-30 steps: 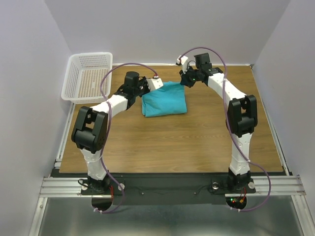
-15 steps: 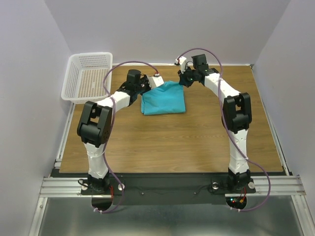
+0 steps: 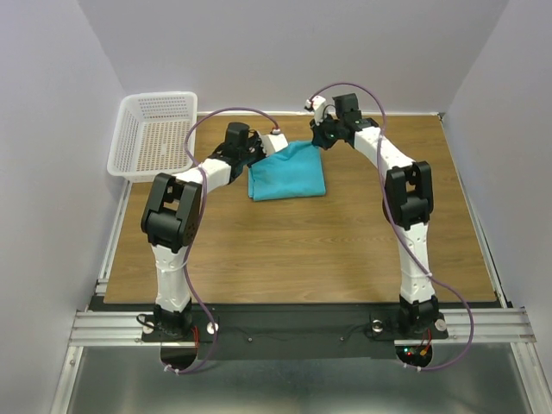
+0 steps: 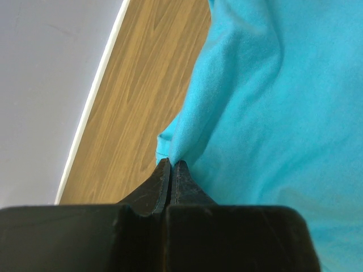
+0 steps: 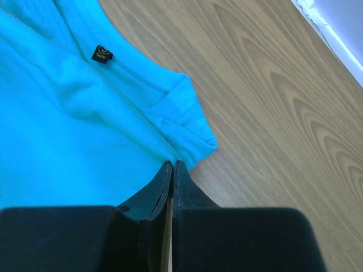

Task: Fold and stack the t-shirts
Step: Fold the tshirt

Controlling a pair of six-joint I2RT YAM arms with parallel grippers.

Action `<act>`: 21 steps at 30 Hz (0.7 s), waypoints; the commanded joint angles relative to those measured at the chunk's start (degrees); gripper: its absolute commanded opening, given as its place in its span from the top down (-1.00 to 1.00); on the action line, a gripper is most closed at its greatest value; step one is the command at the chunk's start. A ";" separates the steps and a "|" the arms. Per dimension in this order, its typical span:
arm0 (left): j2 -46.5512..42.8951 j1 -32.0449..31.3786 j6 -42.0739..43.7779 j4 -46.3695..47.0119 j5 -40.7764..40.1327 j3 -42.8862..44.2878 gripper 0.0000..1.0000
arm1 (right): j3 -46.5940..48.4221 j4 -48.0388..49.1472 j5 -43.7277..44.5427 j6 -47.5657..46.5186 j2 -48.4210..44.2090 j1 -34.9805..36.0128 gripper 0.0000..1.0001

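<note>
The turquoise-blue t-shirt point(image 3: 287, 172) lies folded on the wooden table at the back middle. My left gripper point(image 3: 269, 147) is shut on the shirt's far left corner; in the left wrist view the fabric point(image 4: 266, 102) rises from the closed fingertips point(image 4: 172, 165). My right gripper point(image 3: 317, 138) is shut on the shirt's far right corner. In the right wrist view the cloth point(image 5: 62, 130) meets the closed tips point(image 5: 172, 164), and a small dark label point(image 5: 101, 54) shows inside the neck.
A white plastic mesh basket point(image 3: 153, 134) stands at the back left corner. The back wall runs just behind both grippers. The wooden table point(image 3: 302, 250) stretches in front of the shirt.
Both grippers have come down a little with the shirt's far edge.
</note>
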 commanded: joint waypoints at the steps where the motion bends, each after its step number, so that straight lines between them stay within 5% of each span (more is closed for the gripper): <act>1: -0.21 0.52 -1.18 1.02 -0.67 3.13 0.84 | 3.58 3.68 0.34 1.63 1.53 -0.30 0.85; 2: -0.21 0.43 -1.71 1.54 -1.28 3.13 0.65 | 3.93 3.77 0.60 2.41 1.88 -0.30 0.74; 4: -0.65 0.43 -4.33 3.99 -4.26 3.13 -0.25 | 5.42 3.77 1.48 3.47 2.41 -0.30 0.42; 6: -2.57 0.43 -6.36 6.10 -6.38 3.05 -0.70 | 6.39 4.29 2.70 6.18 2.42 -0.30 0.26; 10: -6.79 0.52 -10.41 7.52 -8.58 4.54 -0.77 | 10.52 5.35 8.42 15.05 1.71 -0.56 0.11; 14: -11.98 0.52 -16.81 7.69 -8.67 4.28 -0.96 | 7.90 5.53 3.79 19.72 -2.76 -1.44 0.14; 19: -14.71 1.74 -39.04 -0.11 -5.01 6.73 -0.97 | -5.54 5.53 -13.94 22.54 -9.52 -1.80 0.65; 21: -14.10 2.54 -46.23 -2.76 3.43 5.95 -0.71 | -8.27 5.44 -17.75 22.28 -10.41 -1.80 0.70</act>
